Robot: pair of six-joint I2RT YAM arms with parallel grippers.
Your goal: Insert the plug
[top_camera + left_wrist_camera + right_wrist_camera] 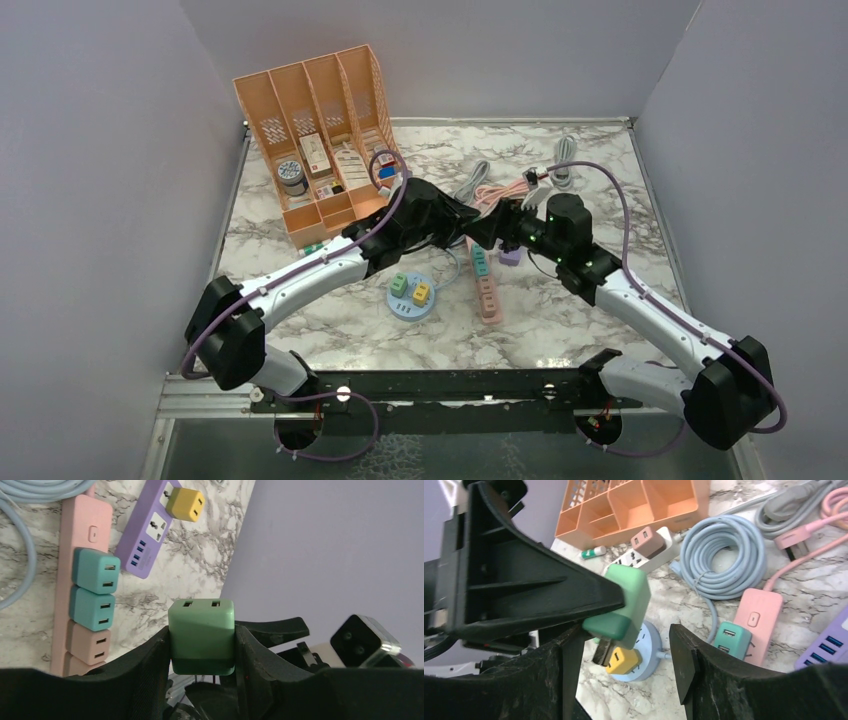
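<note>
Black fingers [150,672] of the left gripper [202,647] press on both sides of the green plug [201,625], narrowed onto its lower, darker half, with its two slots facing up in the left wrist view. It hangs above the marble table [560,330], touching nothing else that can be made out. The right gripper [624,632] meets it with jaws standing well apart. One finger sits just beside the plug's metal prongs [601,652], though contact cannot be told, and the other finger [684,660] is clear of the plug. Below them lies a round blue socket base [651,650] carrying a yellow adapter [621,660]. Just beyond is the pink power strip [82,530], with two teal adapters [95,571] seated in it. A purple power strip [150,530] beside it holds a yellow plug [185,504]. Farther off are a coiled blue cable [724,555] and the orange organiser [320,130].
</note>
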